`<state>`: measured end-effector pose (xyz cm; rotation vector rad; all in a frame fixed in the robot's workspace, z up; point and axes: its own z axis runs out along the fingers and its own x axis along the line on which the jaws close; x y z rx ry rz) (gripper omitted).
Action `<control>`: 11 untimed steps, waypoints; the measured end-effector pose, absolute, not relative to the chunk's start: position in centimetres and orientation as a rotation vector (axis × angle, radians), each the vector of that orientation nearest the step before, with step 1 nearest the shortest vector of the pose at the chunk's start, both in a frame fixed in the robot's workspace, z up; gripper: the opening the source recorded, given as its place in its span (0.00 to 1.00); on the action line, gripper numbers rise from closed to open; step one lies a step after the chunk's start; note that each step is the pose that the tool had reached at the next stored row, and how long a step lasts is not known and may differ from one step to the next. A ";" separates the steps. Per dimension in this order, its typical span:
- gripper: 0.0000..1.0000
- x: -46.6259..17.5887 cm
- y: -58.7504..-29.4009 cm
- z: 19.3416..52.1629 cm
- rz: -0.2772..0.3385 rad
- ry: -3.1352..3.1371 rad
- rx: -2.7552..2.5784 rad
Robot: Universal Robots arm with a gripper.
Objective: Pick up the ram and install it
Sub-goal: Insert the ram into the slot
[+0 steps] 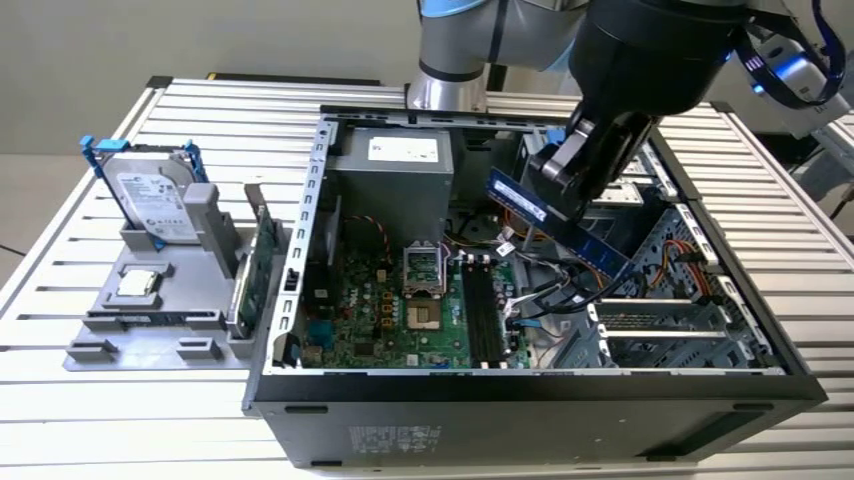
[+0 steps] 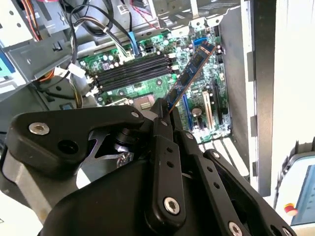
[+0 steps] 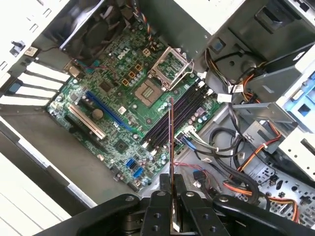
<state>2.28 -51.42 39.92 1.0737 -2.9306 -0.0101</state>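
Pinching the ram (image 1: pixel 523 203) near the middle of its long upper edge, with the pincer (image 1: pixel 567 185) pressed together on its flat faces; carried slanted inside the open computer case (image 1: pixel 534 405), above the board and touching nothing else. In the first wrist view, met edge-on as a thin line jutting from the pincer (image 3: pixel 171 189) over the black memory slots (image 3: pixel 189 105) of the motherboard (image 3: pixel 113 98), and not seated in any of them. Probably light, stiff and flat, yet fragile: thin board, small chips, a bare contact edge. Best held as here, near the middle of the long edge and on the flats, well away from the contacts, without bending or twisting. Probably apt to pivot in so narrow a pinch if pushed off-centre into a slot. Just beside the slots, the CPU socket (image 3: pixel 147 92) on one flank and a tangle of cables (image 3: pixel 216 145) on the other, near enough to snag a free end. Further out, the drive cage (image 1: pixel 674 250) crowding that same side of the case. Outside, on the slatted desk (image 1: pixel 54 420), a hard drive (image 1: pixel 147 195) in a blue frame standing in a grey holder (image 1: pixel 147 300), with a green expansion card (image 1: pixel 263 250) upright close to the case wall; both well apart from the slots and not in the way.
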 end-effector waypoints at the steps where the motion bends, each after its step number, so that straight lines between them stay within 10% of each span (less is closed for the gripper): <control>1: 0.00 2.3 -51.4 39.9 -0.010 -2.937 1.057; 11: 0.00 2.3 -51.4 39.9 -0.012 -2.996 0.876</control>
